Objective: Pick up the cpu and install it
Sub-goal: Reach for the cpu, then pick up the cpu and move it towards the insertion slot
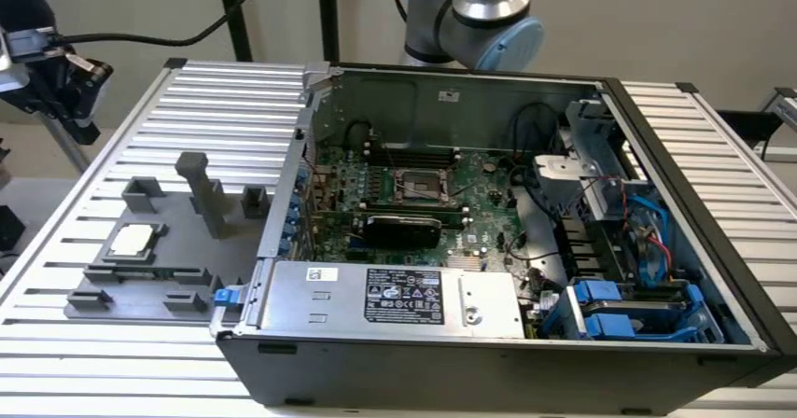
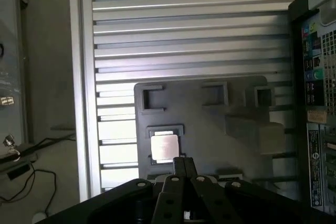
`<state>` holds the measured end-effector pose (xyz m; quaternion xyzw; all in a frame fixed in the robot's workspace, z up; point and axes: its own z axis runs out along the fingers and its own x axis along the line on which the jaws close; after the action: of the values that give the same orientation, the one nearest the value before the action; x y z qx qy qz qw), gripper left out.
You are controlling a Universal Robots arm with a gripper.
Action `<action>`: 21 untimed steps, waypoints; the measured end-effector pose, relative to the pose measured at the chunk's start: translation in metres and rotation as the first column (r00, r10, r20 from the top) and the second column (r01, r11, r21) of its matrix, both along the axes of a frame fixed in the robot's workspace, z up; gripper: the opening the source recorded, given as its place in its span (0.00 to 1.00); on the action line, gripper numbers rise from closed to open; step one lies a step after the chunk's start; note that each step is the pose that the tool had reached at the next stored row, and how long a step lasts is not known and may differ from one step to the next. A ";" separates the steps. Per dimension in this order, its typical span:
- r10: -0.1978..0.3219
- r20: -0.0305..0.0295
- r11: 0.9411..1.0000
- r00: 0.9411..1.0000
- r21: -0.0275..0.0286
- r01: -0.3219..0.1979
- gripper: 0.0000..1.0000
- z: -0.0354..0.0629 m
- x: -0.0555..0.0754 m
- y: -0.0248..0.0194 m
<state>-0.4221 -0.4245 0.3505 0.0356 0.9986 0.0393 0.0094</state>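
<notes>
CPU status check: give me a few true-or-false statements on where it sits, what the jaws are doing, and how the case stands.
1. The cpu lies in a pocket of the grey fixture plate, outside the computer case. True.
2. The jaws are clamped on the cpu. False: they are shut on nothing, and the cpu lies free on the plate.
3. The case is open, with its motherboard exposed. True.
4. The fixture plate is on the exterior view's right of the case. False: it is on the exterior view's left.
</notes>
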 end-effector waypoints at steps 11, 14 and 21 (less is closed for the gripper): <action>0.001 -0.009 1.000 1.000 -0.010 -0.001 0.11 -0.0018 -0.010 -0.0011; 0.001 -0.009 1.000 1.000 -0.010 -0.001 0.11 -0.0018 -0.010 -0.0011; 0.001 -0.009 1.000 1.000 -0.010 -0.001 0.11 -0.0018 -0.010 -0.0011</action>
<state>-0.4324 -0.4256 0.3486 0.0352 0.9988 0.0341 0.0049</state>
